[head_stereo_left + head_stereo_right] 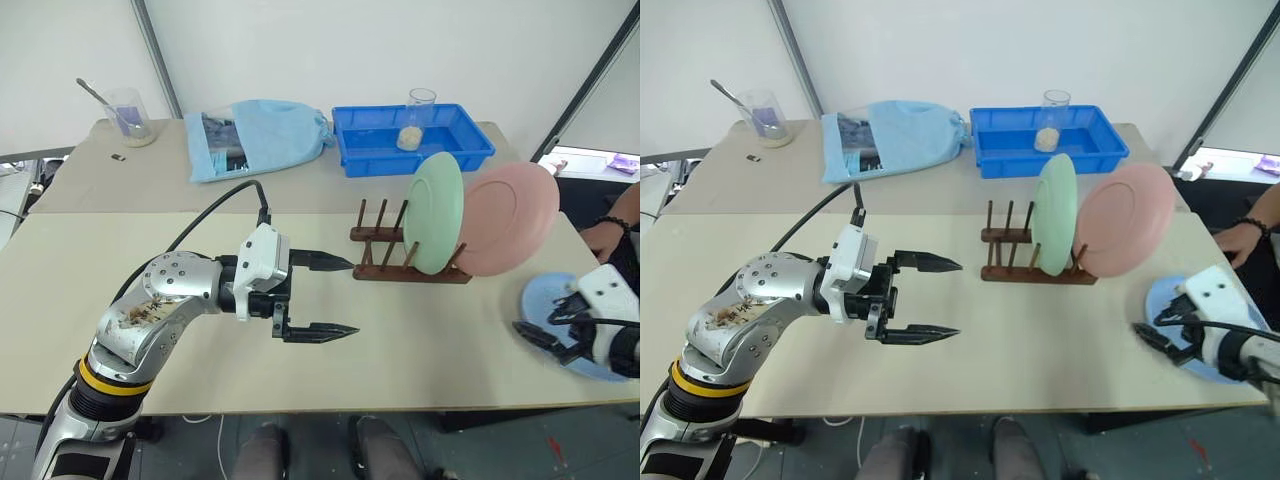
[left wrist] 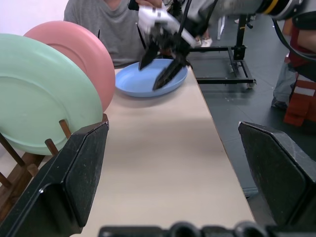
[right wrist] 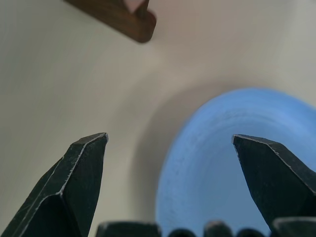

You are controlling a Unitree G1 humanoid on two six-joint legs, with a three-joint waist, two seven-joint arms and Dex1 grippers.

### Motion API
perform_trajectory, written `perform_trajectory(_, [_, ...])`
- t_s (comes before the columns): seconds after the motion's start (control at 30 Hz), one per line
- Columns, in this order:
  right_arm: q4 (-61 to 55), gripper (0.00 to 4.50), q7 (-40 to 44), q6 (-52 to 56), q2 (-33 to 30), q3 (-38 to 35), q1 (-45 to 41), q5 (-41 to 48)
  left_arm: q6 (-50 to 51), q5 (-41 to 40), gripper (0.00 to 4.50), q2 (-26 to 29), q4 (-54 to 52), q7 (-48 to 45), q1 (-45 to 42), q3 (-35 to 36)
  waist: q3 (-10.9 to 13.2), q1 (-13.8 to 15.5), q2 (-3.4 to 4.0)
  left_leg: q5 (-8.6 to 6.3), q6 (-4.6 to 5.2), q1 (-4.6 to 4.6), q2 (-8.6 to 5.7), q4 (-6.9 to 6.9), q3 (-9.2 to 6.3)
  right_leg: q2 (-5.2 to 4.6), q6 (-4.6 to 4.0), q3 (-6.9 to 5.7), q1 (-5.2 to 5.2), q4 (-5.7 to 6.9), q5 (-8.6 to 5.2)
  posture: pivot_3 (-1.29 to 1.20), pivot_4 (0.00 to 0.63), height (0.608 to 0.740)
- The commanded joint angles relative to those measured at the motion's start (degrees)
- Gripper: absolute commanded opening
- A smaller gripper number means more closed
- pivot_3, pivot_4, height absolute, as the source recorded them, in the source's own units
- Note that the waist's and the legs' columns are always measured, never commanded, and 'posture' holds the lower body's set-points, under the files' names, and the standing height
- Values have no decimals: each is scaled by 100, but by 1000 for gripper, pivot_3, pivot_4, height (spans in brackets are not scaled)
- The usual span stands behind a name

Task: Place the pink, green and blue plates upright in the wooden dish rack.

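Your right gripper hangs with jaws wide apart, holding nothing, over the blue plate lying flat just beneath it. Beyond it, 2 plates, green and pink, stand in the wooden dish rack; 1 is left. Your left gripper is spread and idle beside the rack.

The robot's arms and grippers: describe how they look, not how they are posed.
The left arm is rounded silver metal, scuffed with brownish marks, with a yellow and black band near its lower end. A black cable loops from it to a white wrist block. The left gripper has two black fingers tapering to points. The right gripper has the same black fingers under a white housing.
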Motion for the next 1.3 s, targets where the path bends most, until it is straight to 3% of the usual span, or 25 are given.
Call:
perform_trajectory(0.03, [492,4480,-464,-326,143,286,-402,-483,-50,19,4500,-8,-172,71,-49,28,0,1,0,0,0,0,0,0,0,1,0,0,1,-2,0,0,150,740])
perform_trajectory(0.23, [1265,4480,-881,-456,374,550,-819,-900,-47,35,4500,-7,-178,137,-47,26,0,40,0,0,2,-9,-6,-4,-4,0,1,0,-1,-3,-3,0,150,740])
perform_trajectory(0.27, [1339,3974,-915,-419,409,544,-855,-909,-46,39,4500,-6,-180,146,-47,27,0,40,0,0,2,-9,-6,-4,-3,0,2,0,0,-3,-3,0,150,740])
perform_trajectory(0.67, [1274,31,-1087,-204,671,354,-862,-856,-31,17,4500,6,-158,201,-41,78,-3,14,-5,0,2,1,-6,6,-6,0,3,1,17,-2,-3,0,150,740])
perform_trajectory(0.87, [849,31,-1302,-425,384,-79,-760,-1129,118,-84,4500,169,-51,220,-20,304,-3,12,-3,0,2,5,-3,3,-7,3,3,0,12,7,-3,0,150,740])
perform_trajectory(1.0, [570,31,-1350,-731,-4,-325,-1125,-1337,187,-122,4500,280,37,297,26,532,-2,-13,9,0,2,1,-5,3,-3,2,3,5,7,5,-3,0,150,740])
perform_trajectory(1.17, [668,31,-1209,-1461,-535,-135,-2628,-1341,181,-91,4500,446,143,317,75,745,3,-127,13,0,2,4,-4,2,-1,3,3,4,5,8,-2,0,150,740])
perform_trajectory(1.3, [993,31,-897,-2137,-541,409,-4142,-1160,124,-23,4500,532,238,326,80,847,6,-137,12,0,2,7,0,-7,-5,8,1,0,4,7,-3,0,150,740])
